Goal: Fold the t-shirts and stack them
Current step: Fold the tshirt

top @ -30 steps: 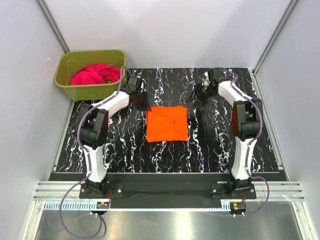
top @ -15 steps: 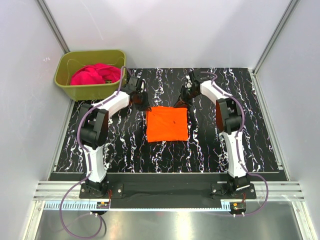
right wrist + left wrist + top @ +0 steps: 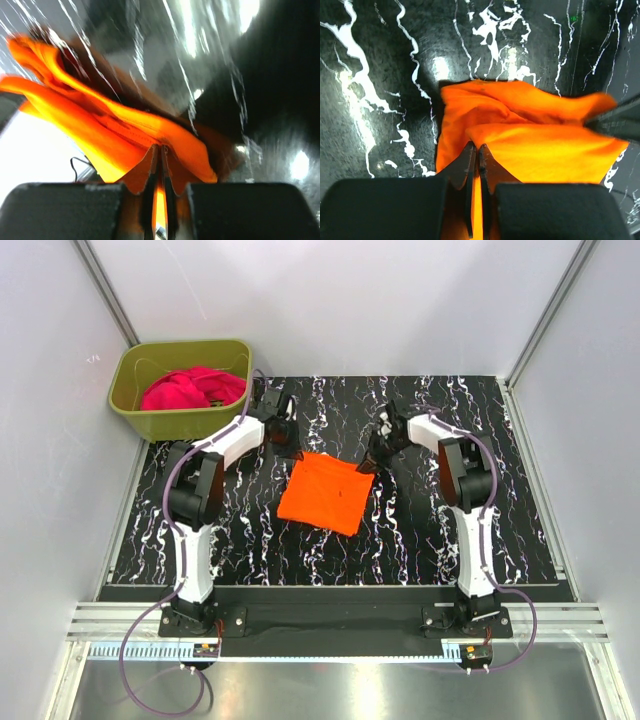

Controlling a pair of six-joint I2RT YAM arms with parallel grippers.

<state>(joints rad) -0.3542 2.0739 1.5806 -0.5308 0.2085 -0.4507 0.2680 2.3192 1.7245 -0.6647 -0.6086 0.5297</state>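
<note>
Left pincer [image 3: 476,150] tight on orange t-shirt [image 3: 535,145]

The top camera hangs high above and behind the near edge of the marbled surface [image 3: 400,535], looking down on all of it, near edge at the bottom. The 2 wrist cameras look very closely along the left pincer [image 3: 476,150] and right pincer [image 3: 160,150], down at the surface. All 3 views share the orange t-shirt [image 3: 325,493] near the surface's middle.

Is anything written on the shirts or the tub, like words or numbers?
No readable text. The folded bright orange cloth t-shirt, the crumpled magenta-pink cloth t-shirt and the olive-green plastic tub are plain.
A tiny dark mark on the left wall is too small to read.
</note>
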